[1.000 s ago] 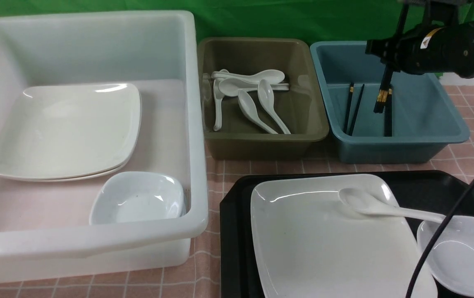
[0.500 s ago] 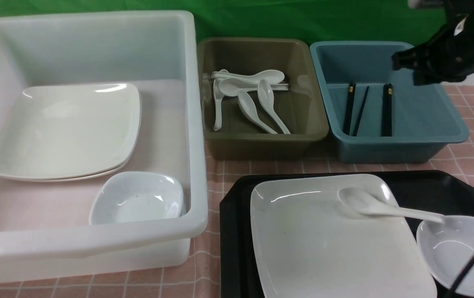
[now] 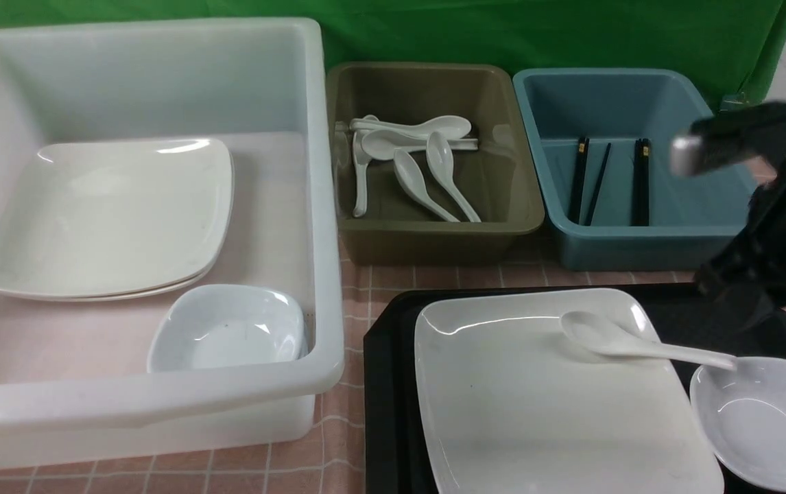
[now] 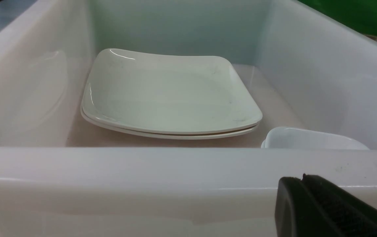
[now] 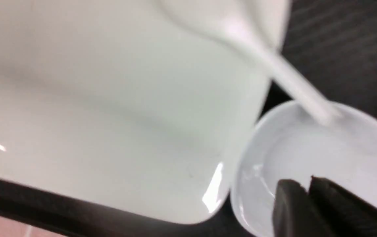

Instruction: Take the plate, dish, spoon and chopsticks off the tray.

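**R. jaws over the dish; spoon bridges plate & dish**

R. jaws, wrist view: tips close together w/ only a thin slit btw them. Too blurred to tell shut from ajar. Nothing in them. They sit over the dish (image 5: 323, 158), on the side away from the spoon's handle end. They're well above it. In the front view the r. arm (image 3: 777, 226) is a dark blur above the tray's far right corner, just behind the handle tip.

L. jaws: closed, pads together, holding nothing, low and just outside the near wall of the white tub (image 4: 175, 171).

Spoon (image 3: 626, 339): bowl on the plate's far right corner, handle running right, tip at the dish's far rim. Plate (image 3: 537, 398) fills most of the tray (image 3: 386, 384). The dish is at the tray's right, hard against the plate's right edge; touching or not, can't tell. Chopsticks (image 3: 641, 182) are off the tray, flat in the blue tub (image 3: 640, 240) beside more black sticks.

Edges/room:
- A thin black strip of tray shows left of the plate, a wider bare patch at the far right corner under the arm. Near & right edges run out of frame.
- A strip of pink checked desk (image 3: 359, 288) lies btw the tray and the tubs.
- The white tub holds stacked plates (image 3: 105, 213) at left and a small dish (image 3: 228, 329) at the near right corner, w/ bare floor right of the stack.
- The olive tub (image 3: 434, 237), btw the white and blue ones, holds white spoons (image 3: 420, 158) toward its far left.
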Tool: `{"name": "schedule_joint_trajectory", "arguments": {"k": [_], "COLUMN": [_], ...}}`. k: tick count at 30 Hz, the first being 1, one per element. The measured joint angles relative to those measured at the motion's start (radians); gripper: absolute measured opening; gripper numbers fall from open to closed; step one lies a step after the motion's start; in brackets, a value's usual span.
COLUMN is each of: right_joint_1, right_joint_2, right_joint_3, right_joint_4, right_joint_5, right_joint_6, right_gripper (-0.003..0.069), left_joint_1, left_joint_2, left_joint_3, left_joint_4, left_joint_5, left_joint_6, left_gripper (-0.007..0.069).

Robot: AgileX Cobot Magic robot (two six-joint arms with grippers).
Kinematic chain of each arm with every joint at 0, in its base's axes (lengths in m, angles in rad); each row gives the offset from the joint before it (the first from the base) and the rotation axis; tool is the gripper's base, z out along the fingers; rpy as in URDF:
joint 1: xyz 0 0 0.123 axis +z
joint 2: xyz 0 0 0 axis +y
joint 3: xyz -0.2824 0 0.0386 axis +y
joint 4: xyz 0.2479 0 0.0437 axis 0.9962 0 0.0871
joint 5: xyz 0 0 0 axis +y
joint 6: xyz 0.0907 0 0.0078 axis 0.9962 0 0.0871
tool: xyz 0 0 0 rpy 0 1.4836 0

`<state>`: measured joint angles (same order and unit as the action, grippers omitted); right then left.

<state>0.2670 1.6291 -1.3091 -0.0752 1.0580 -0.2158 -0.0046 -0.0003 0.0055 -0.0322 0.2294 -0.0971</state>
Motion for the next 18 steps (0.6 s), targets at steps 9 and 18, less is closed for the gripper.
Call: {"name": "schedule_joint_trajectory", "arguments": {"k": [9,18], "right_joint_1": [0.067,0.067], "right_joint_2": [0.161,0.287], "right_joint_3": [0.022,0.022], "right_joint_4": [-0.192,-0.348], "right_joint_5": [-0.118,-0.205], "right_joint_6": [-0.116,-0.122], "right_gripper": [0.0526,0.0534], "left_joint_1": [0.000,0.000], "left_joint_2": [0.000,0.000], "left_joint_3": [0.001,0.001], "left_joint_4": [0.000,0.000], "left_joint_5": [0.000,0.000], "left_joint_6": [0.000,0.000], "left_gripper": [0.0004,0.0004]}}
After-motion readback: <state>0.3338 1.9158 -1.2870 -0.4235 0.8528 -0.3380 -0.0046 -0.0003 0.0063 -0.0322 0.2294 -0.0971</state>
